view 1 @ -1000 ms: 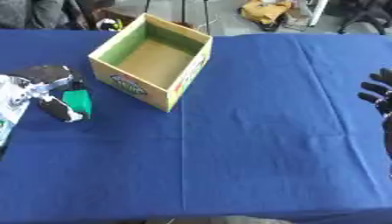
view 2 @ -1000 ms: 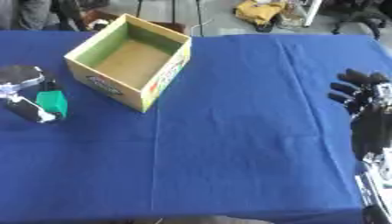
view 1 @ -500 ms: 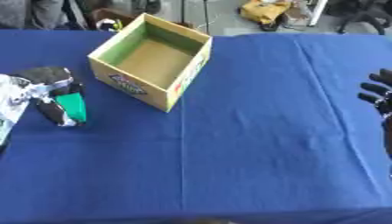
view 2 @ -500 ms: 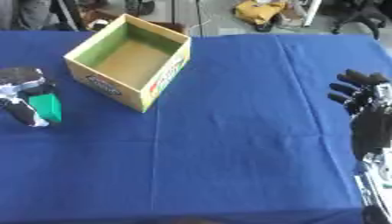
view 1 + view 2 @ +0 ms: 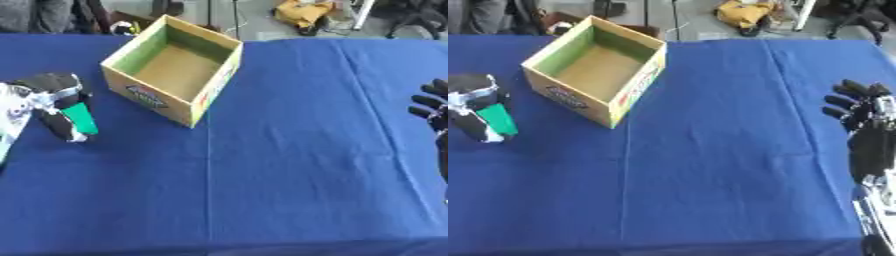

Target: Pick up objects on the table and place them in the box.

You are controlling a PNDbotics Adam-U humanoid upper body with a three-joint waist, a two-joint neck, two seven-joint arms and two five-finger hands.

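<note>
Over by the table's (image 5: 289,165) left edge, the left hand (image 5: 51,100) has its fingers curled round a small green object (image 5: 80,119), held just above the blue cloth, a bit short of the box's (image 5: 175,65) near-left corner. Looks like a light, stiff little pack to me, so probably no crush worry, but it's narrow and could twist in the fingers; gripping across its flat sides seems the safe bet. Box sits open and looks empty near the far-left part of the table. Right hand (image 5: 868,125) idles open at the right edge, fingers up. Can't make out what the green thing actually is, the fingers cover its top half
</note>
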